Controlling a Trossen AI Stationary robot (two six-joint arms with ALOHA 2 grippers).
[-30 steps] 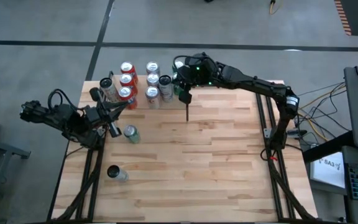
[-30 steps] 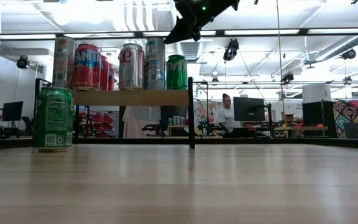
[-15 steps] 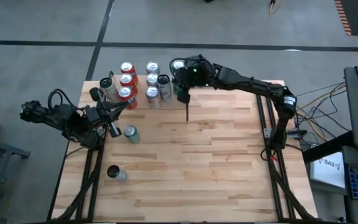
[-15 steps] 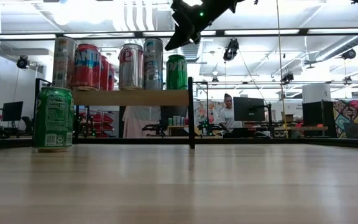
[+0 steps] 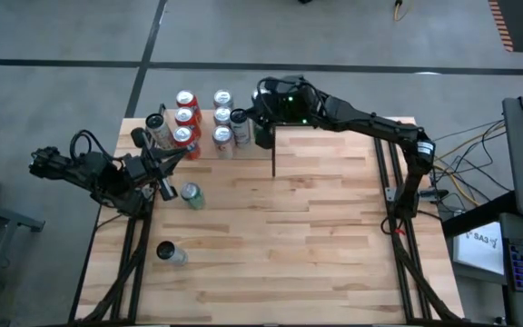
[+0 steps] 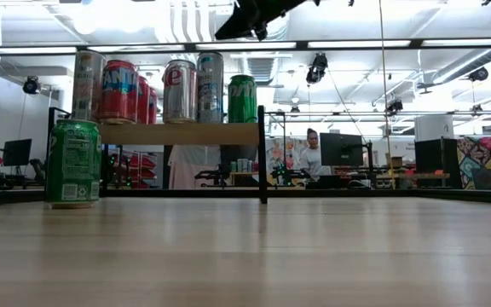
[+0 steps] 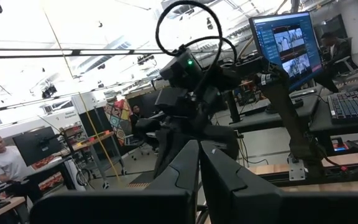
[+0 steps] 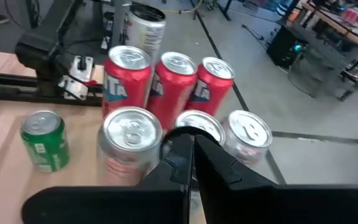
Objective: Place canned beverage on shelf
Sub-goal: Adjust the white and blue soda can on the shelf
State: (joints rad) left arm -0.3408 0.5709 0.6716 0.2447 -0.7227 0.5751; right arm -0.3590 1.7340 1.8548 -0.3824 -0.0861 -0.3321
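Note:
The shelf (image 6: 177,134) stands at the table's far left with several cans on it, red and silver ones (image 8: 126,78). A green can (image 6: 242,98) stands upright on the shelf's right end, next to its black post (image 5: 272,156). My right gripper (image 5: 263,133) hangs shut and empty above that end, and shows at the top of the low view (image 6: 244,15). Another green can (image 5: 191,193) stands on the tabletop. My left gripper (image 5: 182,154) waits shut and empty by the shelf's left side.
A dark-topped silver can (image 5: 169,252) stands on the tabletop near the left edge. A tall silver can (image 8: 143,28) stands at the shelf's left end, close to my left arm. The wooden tabletop's middle and right (image 5: 334,227) hold no objects.
My right gripper has gone up, away from the green can at the shelf's right end, and a little toward the far edge. The can stays upright on the shelf.

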